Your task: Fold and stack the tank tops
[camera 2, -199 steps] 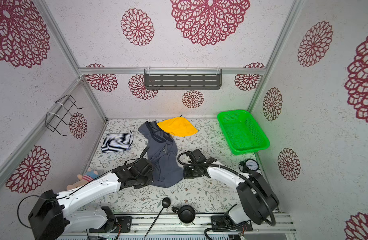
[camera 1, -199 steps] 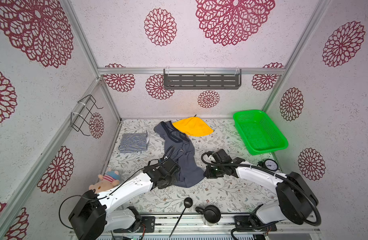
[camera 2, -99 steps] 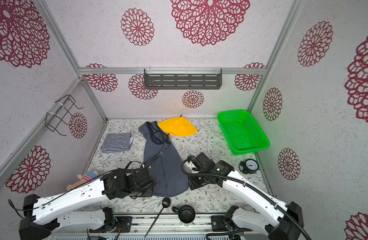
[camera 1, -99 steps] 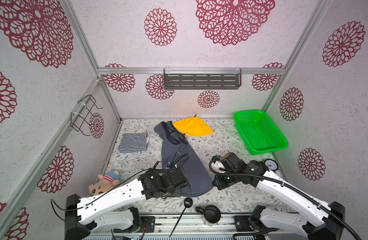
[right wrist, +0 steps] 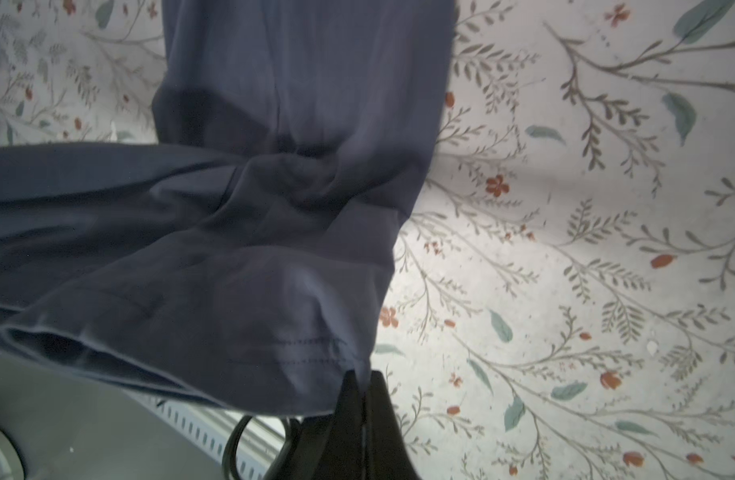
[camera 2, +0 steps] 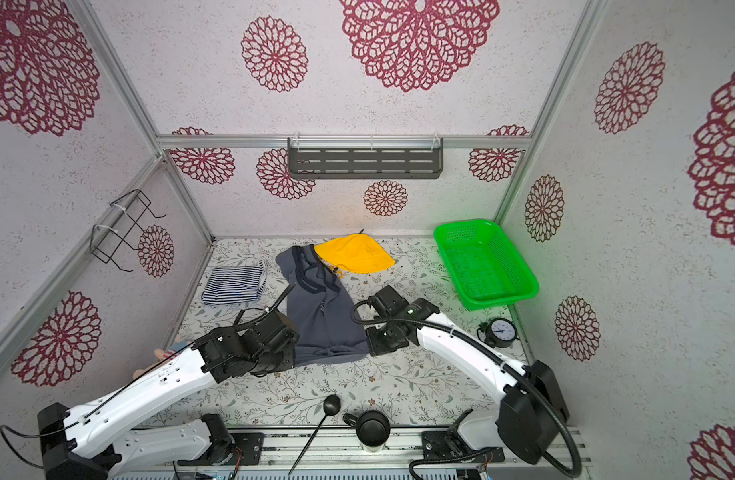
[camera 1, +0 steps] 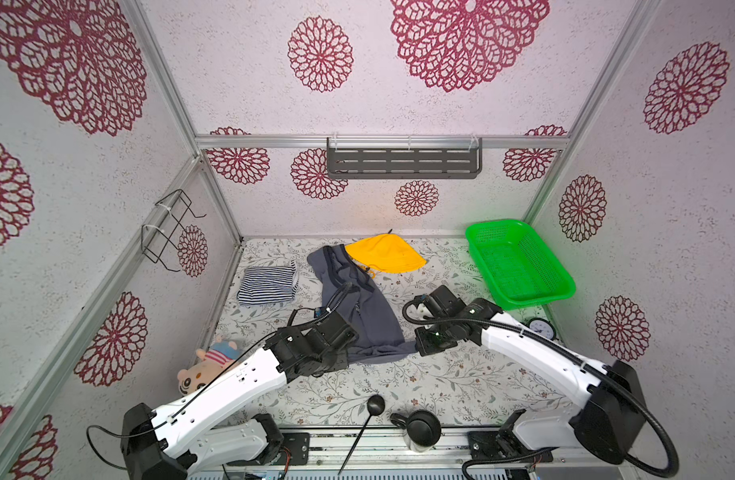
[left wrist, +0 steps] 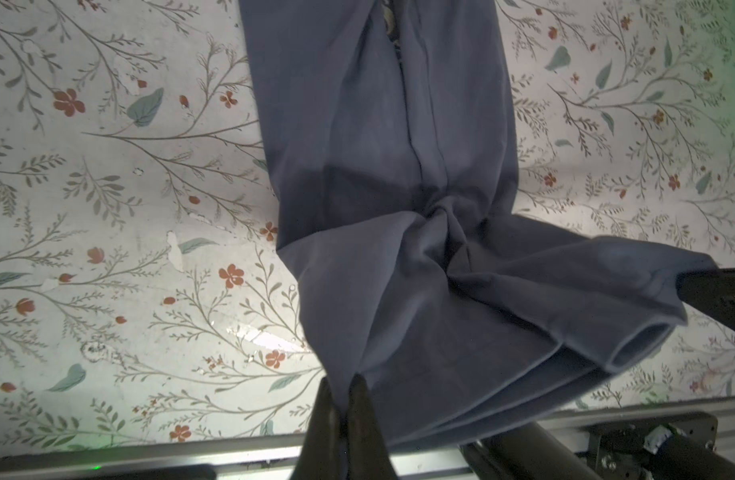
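A slate blue-grey tank top [camera 1: 365, 307] [camera 2: 324, 316] lies lengthwise in the middle of the table, straps toward the back. Its near hem is lifted off the table and sags between the two grippers. My left gripper [left wrist: 342, 384] [camera 1: 349, 355] is shut on the hem's left corner of the blue-grey top [left wrist: 399, 166]. My right gripper [right wrist: 363, 378] [camera 1: 413, 347] is shut on the right corner, by the hem stitching of the same top [right wrist: 274, 208]. A folded navy-and-white striped tank top [camera 1: 268, 284] [camera 2: 234, 284] rests at the back left.
A yellow hat [camera 1: 384, 257] touches the blue-grey top's strap end. A green basket [camera 1: 536, 300] stands at the back right, with a small clock [camera 1: 542, 328] in front of it. A plush toy [camera 1: 207, 365] lies at the left wall. A black ladle [camera 1: 376, 405] and black mug [camera 1: 419, 426] sit at the front edge.
Both grippers, shut on the hem, drew the blue-grey top toward the front and then came back a little. The top now lies straighter than a second ago.
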